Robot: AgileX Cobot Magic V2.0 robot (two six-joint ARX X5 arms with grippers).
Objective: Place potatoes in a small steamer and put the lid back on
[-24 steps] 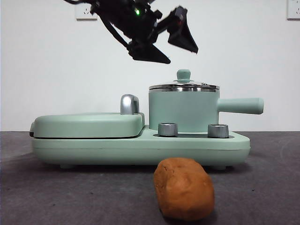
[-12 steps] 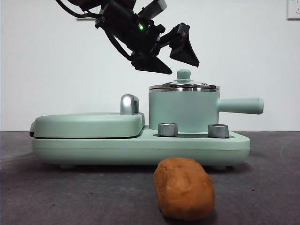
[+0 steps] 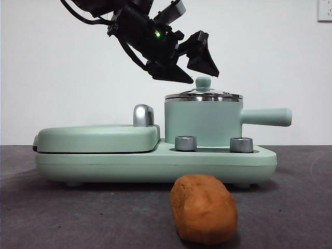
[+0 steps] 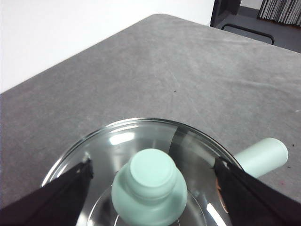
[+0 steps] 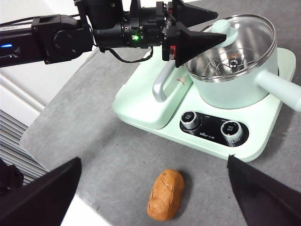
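Note:
The small steamer (image 3: pixel 202 122) stands on the right side of a mint-green cooker base, its side handle (image 3: pixel 265 117) pointing right. The glass lid (image 3: pixel 203 96) rests on it, mint knob (image 4: pixel 150 186) up. My left gripper (image 3: pixel 202 77) is open and hangs just above the knob, one jaw on either side of it, not touching. Seen from the right wrist, the same gripper (image 5: pixel 207 28) reaches over the lid (image 5: pixel 230 42). The potato (image 3: pixel 203 208) lies on the grey table in front of the base. High above it, my right gripper (image 5: pixel 154 162) is open and holds nothing.
A flat mint-green griddle section (image 3: pixel 96 139) with a chrome handle (image 3: pixel 143 115) fills the left of the base. Two steel dials (image 3: pixel 185 143) (image 3: pixel 241 144) sit on the base in front of the pot. In the right wrist view the table's edge (image 5: pixel 61 174) runs near the potato (image 5: pixel 165 194).
My left gripper has come down and a little to the right, from higher above the lid to just over the lid's knob. The potato, pot and lid have not moved.

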